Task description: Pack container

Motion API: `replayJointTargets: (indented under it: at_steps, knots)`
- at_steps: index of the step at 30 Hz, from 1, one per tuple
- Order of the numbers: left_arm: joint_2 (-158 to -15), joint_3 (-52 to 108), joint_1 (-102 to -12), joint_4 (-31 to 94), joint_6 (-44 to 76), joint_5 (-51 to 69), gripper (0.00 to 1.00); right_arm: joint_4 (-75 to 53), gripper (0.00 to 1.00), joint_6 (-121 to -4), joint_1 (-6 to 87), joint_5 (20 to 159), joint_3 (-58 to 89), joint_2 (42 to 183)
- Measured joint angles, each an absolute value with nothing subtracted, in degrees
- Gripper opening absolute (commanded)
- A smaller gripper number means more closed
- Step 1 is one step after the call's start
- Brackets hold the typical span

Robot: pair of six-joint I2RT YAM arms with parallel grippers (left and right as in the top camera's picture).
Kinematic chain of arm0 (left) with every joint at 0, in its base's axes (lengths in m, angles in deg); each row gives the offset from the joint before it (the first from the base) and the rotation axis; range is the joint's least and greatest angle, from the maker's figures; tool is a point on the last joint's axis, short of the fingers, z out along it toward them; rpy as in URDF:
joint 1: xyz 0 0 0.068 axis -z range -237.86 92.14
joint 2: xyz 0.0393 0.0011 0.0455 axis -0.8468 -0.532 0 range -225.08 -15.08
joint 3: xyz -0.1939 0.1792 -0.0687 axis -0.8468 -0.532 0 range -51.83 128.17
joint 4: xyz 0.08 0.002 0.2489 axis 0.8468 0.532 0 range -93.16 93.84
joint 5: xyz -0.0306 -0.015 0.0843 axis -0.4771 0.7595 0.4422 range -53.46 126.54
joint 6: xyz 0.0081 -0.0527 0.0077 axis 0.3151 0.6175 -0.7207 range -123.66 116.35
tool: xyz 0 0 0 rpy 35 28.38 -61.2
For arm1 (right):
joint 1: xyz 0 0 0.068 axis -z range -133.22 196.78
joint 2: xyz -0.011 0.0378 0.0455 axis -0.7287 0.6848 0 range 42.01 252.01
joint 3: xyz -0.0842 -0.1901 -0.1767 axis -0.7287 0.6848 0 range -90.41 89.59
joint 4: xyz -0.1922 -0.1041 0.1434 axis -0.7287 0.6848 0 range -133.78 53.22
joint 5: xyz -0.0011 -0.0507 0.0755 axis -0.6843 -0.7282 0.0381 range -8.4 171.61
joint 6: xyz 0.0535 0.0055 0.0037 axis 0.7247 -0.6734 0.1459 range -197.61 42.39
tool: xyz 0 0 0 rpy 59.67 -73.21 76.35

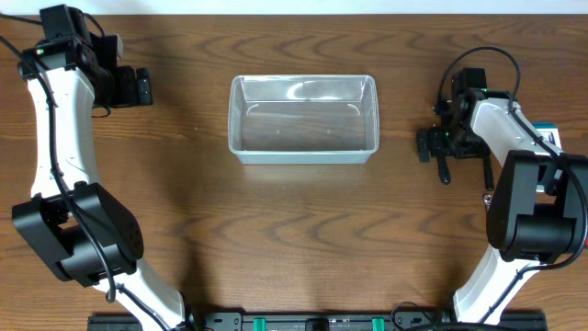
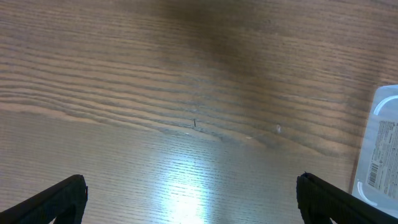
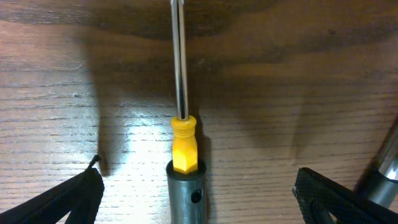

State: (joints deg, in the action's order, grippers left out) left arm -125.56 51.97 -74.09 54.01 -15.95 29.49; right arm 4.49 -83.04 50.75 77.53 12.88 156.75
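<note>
The container (image 1: 303, 119), a clear plastic tub with a rim, stands empty at the table's middle. Its corner also shows at the right edge of the left wrist view (image 2: 380, 152). My left gripper (image 1: 140, 87) is open and empty over bare wood left of the tub, and its fingers (image 2: 193, 199) sit wide apart. My right gripper (image 1: 434, 149) is right of the tub. In the right wrist view its open jaws (image 3: 199, 202) straddle a screwdriver (image 3: 185, 146) with a steel shaft, yellow collar and grey metal handle. The jaws do not touch it.
A small blue-and-white box (image 1: 548, 134) lies at the far right, partly behind the right arm. Another metal tool end (image 3: 384, 169) shows at the right edge of the right wrist view. The table is brown wood.
</note>
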Motion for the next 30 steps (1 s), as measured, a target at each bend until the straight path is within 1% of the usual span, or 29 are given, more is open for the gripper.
replayJointTargets:
  at_steps: [30]
  knots:
    - [-125.6, 52.0, -74.1, 54.0, -15.9, 29.5, 0.98, 4.6, 0.99, -83.0, 50.7, 78.3, 12.9, 156.7]
